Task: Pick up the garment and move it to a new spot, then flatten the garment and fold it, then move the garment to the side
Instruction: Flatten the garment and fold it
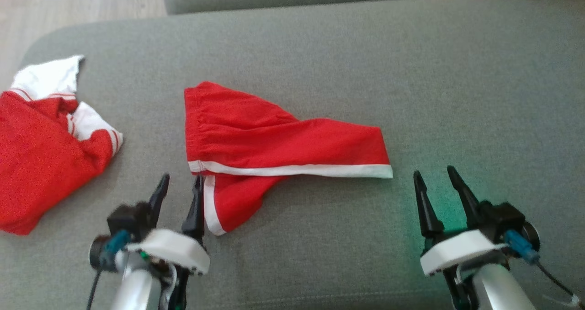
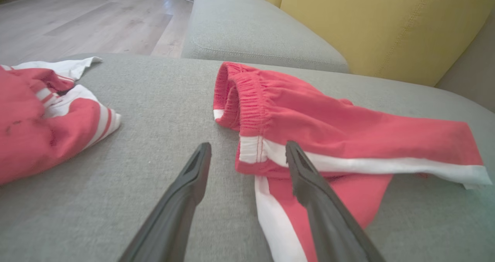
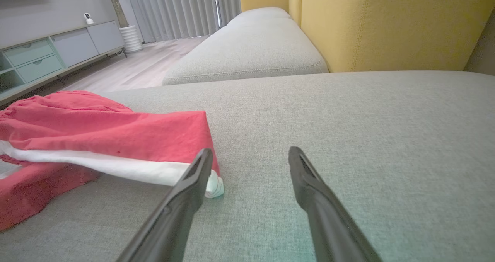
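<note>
Garment (image 1: 274, 136) lies rumpled on sofa (image 1: 457, 72), one leg tucked under; looks like flatten step. Left gripper (image 1: 181, 177) and right gripper (image 1: 434, 170) both spread, empty. Next: pinch both ends, pull taut.

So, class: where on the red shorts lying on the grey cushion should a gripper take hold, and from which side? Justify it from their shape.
Probably the elastic waistband of the red shorts, approached from the near edge by the open left gripper. That gathered end stands proud of the grey cushion, offering a ridge to pinch; the leg end lies flat.
</note>
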